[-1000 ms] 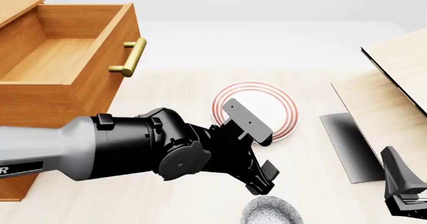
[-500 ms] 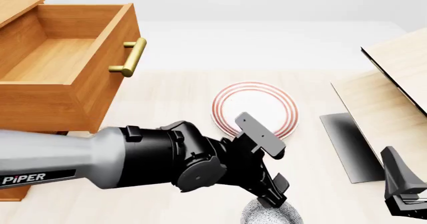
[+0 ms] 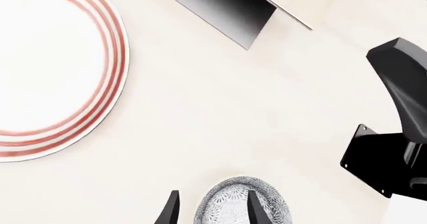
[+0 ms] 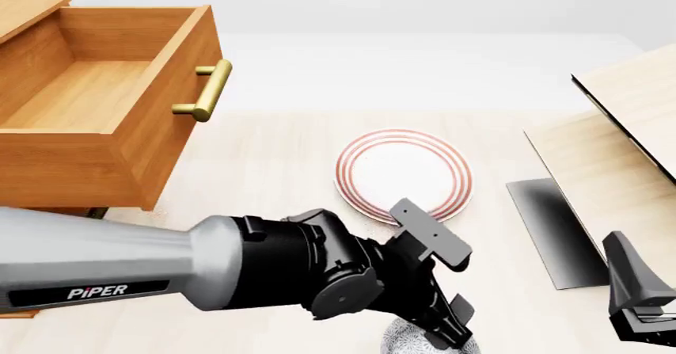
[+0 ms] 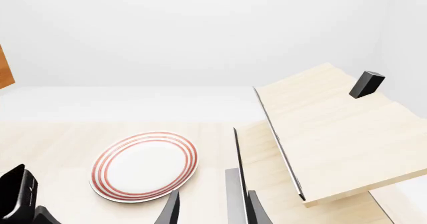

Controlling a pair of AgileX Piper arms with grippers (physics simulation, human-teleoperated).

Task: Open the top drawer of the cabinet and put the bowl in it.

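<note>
We see top drawer (image 4: 106, 108) of cabinet (image 4: 21, 188) pulled open at worktop's (image 4: 264, 172) far left, brass handle (image 4: 206, 90) facing right. Bowl (image 3: 243, 204) sits at near edge, upright. Our left gripper (image 3: 210, 211) hangs over it, jaws parted, one finger (image 3: 253, 209) across bowl's mouth, other outside rim; contact unclear. Red-ringed plate (image 4: 403, 173) lies mid-worktop, apart from bowl. Our right gripper (image 5: 210, 209) waits near right edge, jaws narrowly parted, holding nothing. Pale wood box (image 4: 623, 132) at right.

Illumination was bright, even and diffuse in all 3 views. Renders were sharp, without blur or glare. A dark graded shadow lay on the worktop (image 4: 275, 164) beneath the pale box (image 4: 623, 124).
</note>
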